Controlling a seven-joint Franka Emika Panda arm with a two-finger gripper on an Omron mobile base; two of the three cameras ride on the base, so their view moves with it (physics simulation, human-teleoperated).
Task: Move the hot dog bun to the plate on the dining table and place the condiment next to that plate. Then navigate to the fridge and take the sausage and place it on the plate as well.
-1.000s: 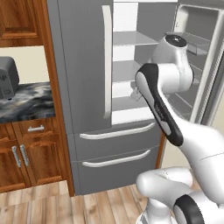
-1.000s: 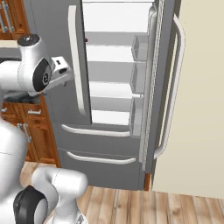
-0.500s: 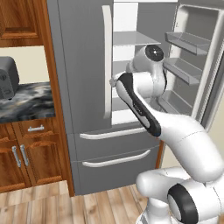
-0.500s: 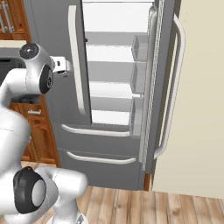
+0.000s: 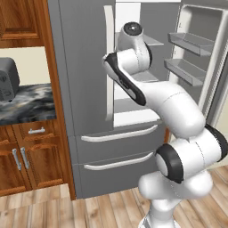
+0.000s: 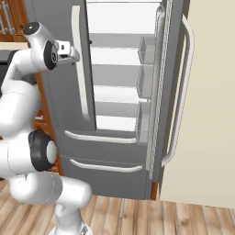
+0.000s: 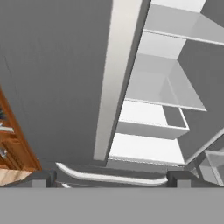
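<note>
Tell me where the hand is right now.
In the right base view the hand is at upper left, open and empty, beside the closed left door's vertical handle of the fridge.

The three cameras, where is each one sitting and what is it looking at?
Left base view: on the base, behind the arm to its left, facing the fridge and wall counter; the white arm rises from lower right.
Right base view: behind the arm to its right, facing the open fridge shelves; the arm rises from lower left.
Hand view: on the hand, looking along the spread fingers at the closed door's bar handle.
All three share that fridge and handle.
</note>
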